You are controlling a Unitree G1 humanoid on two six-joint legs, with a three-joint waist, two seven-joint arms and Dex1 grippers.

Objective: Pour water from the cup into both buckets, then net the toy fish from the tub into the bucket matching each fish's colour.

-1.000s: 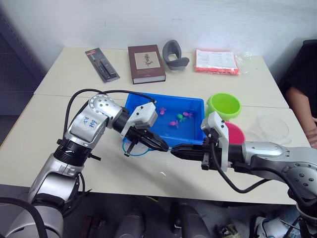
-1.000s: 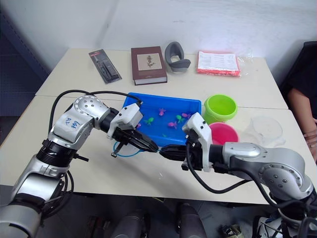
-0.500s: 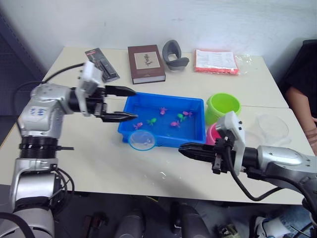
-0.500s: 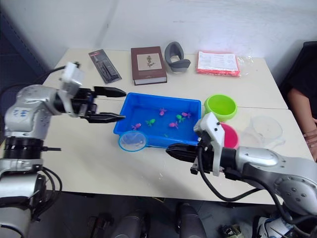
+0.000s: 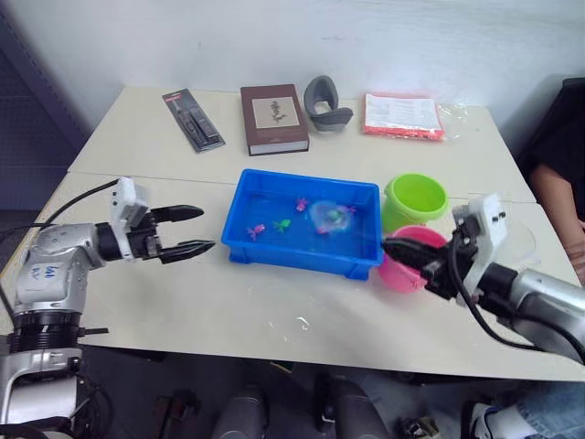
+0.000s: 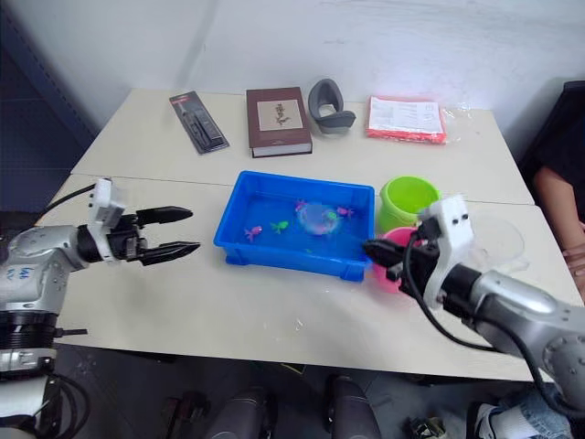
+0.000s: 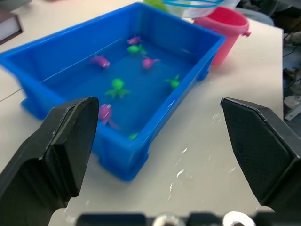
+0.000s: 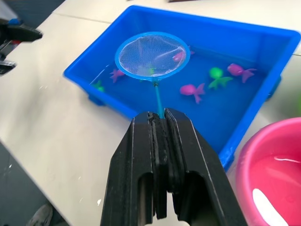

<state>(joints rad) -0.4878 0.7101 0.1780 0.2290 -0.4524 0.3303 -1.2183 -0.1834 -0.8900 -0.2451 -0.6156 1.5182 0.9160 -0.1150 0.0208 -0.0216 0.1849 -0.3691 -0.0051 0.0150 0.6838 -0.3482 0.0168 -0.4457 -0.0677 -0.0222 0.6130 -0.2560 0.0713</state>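
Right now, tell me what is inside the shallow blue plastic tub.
The shallow blue plastic tub holds water and small pink and green toy fish. The round blue-rimmed net, held above it, hides part of the bottom, so some fish may be covered.

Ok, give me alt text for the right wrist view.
The right gripper, fingers shut on the net handle, holds the hoop over the blue tub of pink and green toy fish. The pink bucket sits beside the tub.

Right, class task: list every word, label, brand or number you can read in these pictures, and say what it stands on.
No text can be read for certain.
Blue handwritten marks on the left arm's shell: too small to read.
Brown book cover: a small picture, title unreadable.
Red-edged packet: printed lines, too small.
Black blister pack: label blurred.
Tub, buckets, net: no lettering seen.
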